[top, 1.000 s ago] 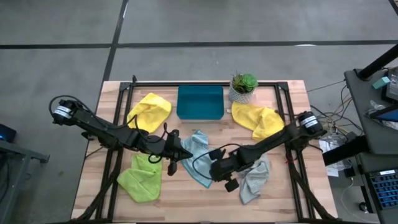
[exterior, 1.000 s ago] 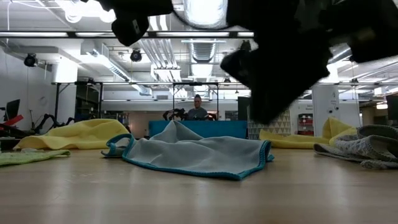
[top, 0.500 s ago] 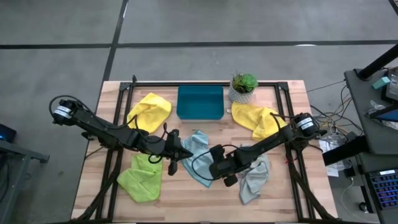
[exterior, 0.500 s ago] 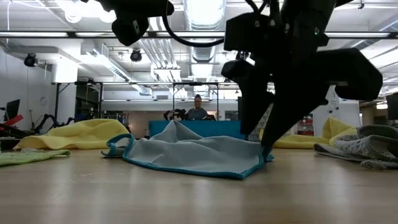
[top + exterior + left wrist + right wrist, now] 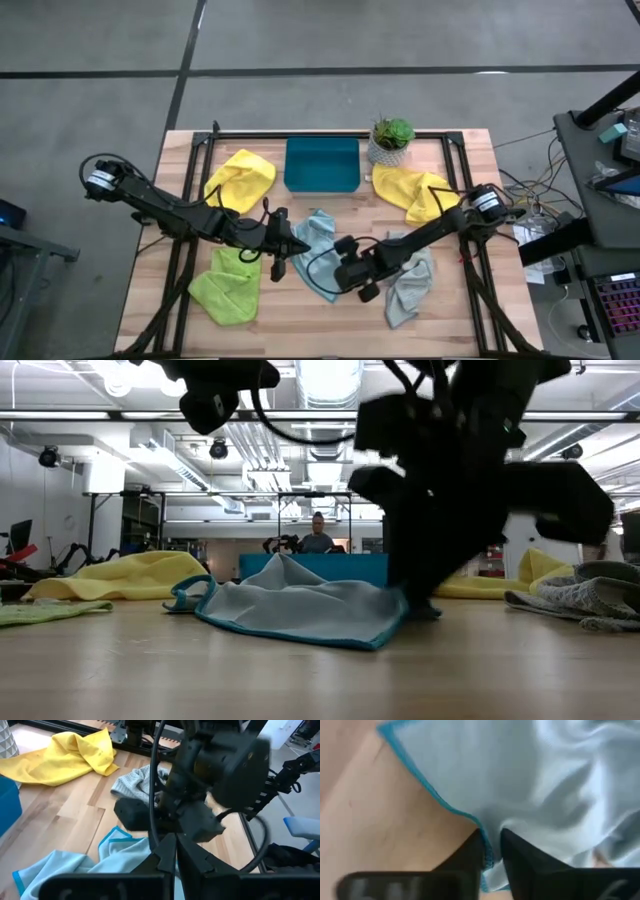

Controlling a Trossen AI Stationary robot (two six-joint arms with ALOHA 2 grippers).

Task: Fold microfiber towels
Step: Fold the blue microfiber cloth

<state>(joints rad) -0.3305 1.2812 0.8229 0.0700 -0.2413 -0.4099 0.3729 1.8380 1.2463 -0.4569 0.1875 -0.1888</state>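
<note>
Bare wood runs along the worktop (image 5: 160, 210) near edge between the lime green towel (image 5: 226, 283) and the grey towel (image 5: 408, 288), and again at the near right corner. The far edge is crowded: yellow towel (image 5: 242, 178), teal tray (image 5: 321, 165), potted plant (image 5: 390, 141), second yellow towel (image 5: 416, 191). Both arms cross the middle over the light blue towel (image 5: 318, 243), blocking passage there.

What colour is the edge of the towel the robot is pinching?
Teal-blue trim on the light blue towel; clearest in the right wrist view.
</note>
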